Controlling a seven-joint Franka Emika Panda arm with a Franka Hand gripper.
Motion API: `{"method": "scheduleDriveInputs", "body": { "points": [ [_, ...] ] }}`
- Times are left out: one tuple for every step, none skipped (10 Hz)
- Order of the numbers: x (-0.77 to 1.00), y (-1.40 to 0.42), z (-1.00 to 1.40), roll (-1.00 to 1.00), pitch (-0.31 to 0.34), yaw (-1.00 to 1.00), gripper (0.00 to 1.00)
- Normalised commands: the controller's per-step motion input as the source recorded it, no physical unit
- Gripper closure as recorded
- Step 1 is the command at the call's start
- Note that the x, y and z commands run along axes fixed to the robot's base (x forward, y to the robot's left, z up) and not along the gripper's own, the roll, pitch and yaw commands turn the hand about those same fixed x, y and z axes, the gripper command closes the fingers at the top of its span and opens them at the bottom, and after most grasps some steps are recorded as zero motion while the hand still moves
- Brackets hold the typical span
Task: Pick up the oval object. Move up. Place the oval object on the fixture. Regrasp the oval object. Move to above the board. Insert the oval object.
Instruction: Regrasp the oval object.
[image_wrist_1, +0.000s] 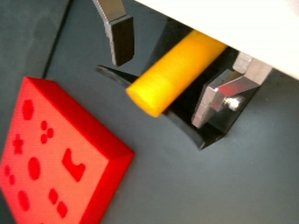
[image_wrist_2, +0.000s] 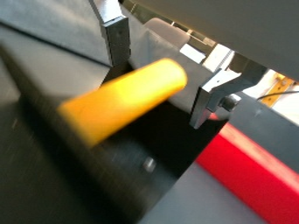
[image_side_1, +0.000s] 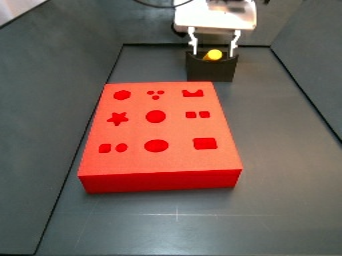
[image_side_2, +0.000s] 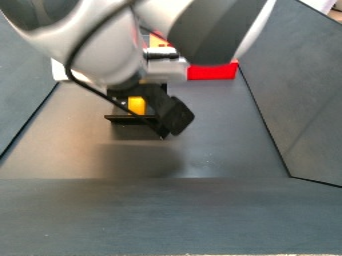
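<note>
the hand (image_wrist_1: 176, 74) hangs over the fixture (image_wrist_1: 193, 131) at the far end of the dark tabletop (image_side_1: 287, 120), its two silver fingers (image_wrist_1: 114, 35) spread wide on either side of the oval object (image_wrist_1: 176, 74). in both wrist views the yellow-orange peg lies between the plates with a clear gap to each, so the hand is open and grips nothing; the peg rests in the fixture's dark cradle, one rounded end jutting out past it. in a side view the oval object (image_side_1: 211, 55) shows as a yellow spot on the fixture (image_side_1: 211, 68), just beyond the far edge of the red board (image_side_1: 158, 135). the board lies flat nearby, its shaped cutouts facing up.
</note>
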Motion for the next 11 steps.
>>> {"method": "scheduleDriveInputs", "body": {
  "points": [
    [-0.02, 0.01, 1.0, -0.04, 0.008, -0.01, 0.0],
    [-0.03, 0.0, 1.0, 0.0, 0.014, 0.0, 0.0],
    [-0.03, 0.0, 1.0, 0.02, 0.019, 0.01, 0.0],
    [-0.04, 0.0, 0.87, 0.03, 0.028, 0.01, 0.0],
    [-0.04, 0.0, 0.68, 0.05, 0.034, 0.01, 0.0],
    [-0.04, 0.0, 0.44, 0.05, 0.047, 0.0, 0.0],
    [-0.03, 0.0, 0.32, 0.05, 0.051, 0.0, 0.0],
    [-0.12, -0.83, 0.88, 1.0, 0.044, 0.03, 0.0],
    [-0.11, -0.77, 0.76, 1.0, 0.04, 0.03, 0.0],
    [-0.12, -0.64, 0.6, 1.0, 0.029, 0.03, 0.0],
    [-0.12, -0.54, 0.47, 1.0, 0.024, 0.03, 0.0]
  ]
}}
